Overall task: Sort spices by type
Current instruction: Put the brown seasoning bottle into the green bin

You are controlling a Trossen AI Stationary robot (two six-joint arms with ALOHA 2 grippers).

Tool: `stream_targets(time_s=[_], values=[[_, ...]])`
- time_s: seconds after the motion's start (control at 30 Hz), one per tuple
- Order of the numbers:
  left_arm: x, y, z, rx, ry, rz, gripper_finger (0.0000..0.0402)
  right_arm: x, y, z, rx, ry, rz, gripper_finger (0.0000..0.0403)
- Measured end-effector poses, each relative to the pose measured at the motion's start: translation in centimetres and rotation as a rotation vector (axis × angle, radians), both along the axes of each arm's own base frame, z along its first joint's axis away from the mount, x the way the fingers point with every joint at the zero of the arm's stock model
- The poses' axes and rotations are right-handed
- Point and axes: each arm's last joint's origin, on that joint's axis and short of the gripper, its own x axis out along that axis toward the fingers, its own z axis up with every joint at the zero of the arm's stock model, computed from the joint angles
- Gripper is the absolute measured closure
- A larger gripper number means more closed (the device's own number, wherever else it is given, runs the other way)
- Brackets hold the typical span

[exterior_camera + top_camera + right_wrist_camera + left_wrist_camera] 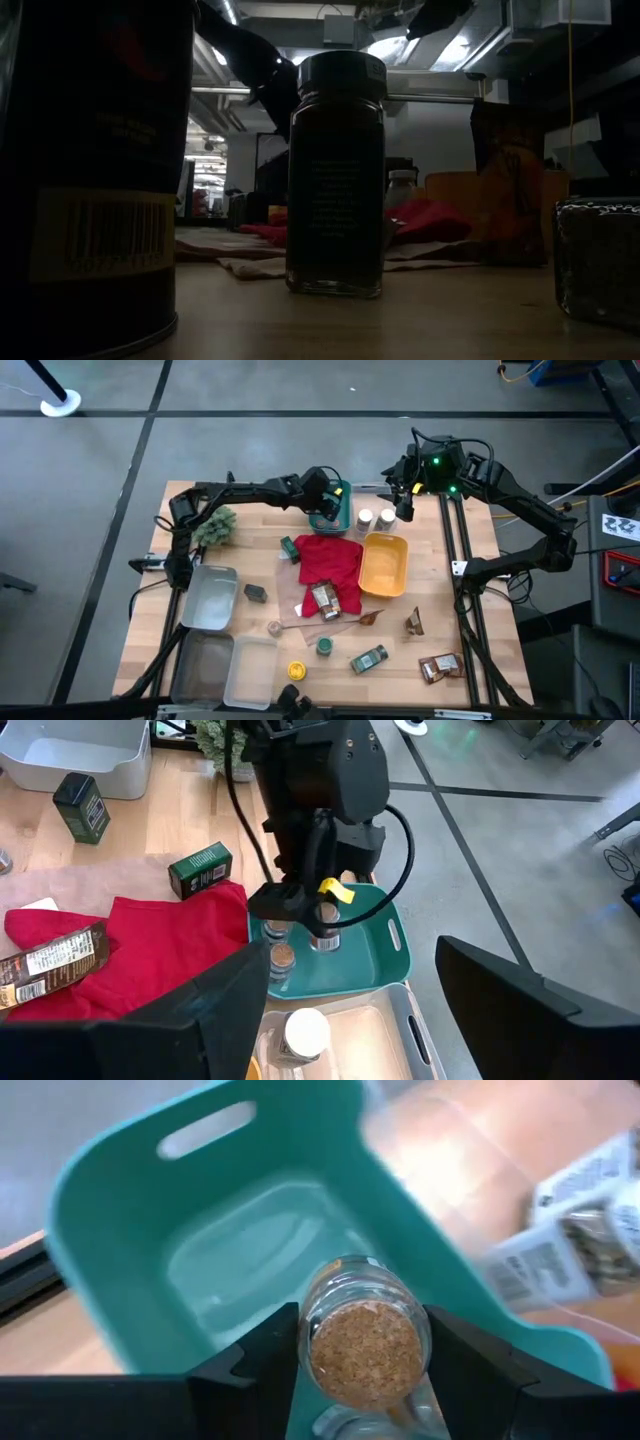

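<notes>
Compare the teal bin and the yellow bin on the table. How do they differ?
The teal bin holds cork-lidded jars, while the yellow bin shows nothing inside from above. The teal bin sits by the table's edge with the left hand over it. The yellow bin lies nearer the middle, beside the red cloth, with no hand over it. Both are shallow, open-topped bins.

A red cloth (330, 560) lies beside a yellow bin (384, 565).

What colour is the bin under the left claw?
Teal bin, clearest in the left wrist view.
</notes>
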Motion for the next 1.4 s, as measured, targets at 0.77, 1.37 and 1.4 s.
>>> stream_targets(time_s=[0.77, 1.37, 1.4], values=[[0.7, -0.4, -2.1, -0.004, 0.055, -0.042, 0.0221, 0.0, 0.0, 0.0, 0.001, 0.001, 0.0, 0.0118], [0.5, 0.1, -2.4, -0.006, 0.06, -0.031, 0.0222, 0.0, 0.0, 0.0, 0.001, 0.001, 0.0, 0.0118], [0.5, 0.1, -2.4, -0.006, 0.06, -0.031, 0.0222, 0.0, 0.0, 0.0, 0.001, 0.001, 0.0, 0.0118]])
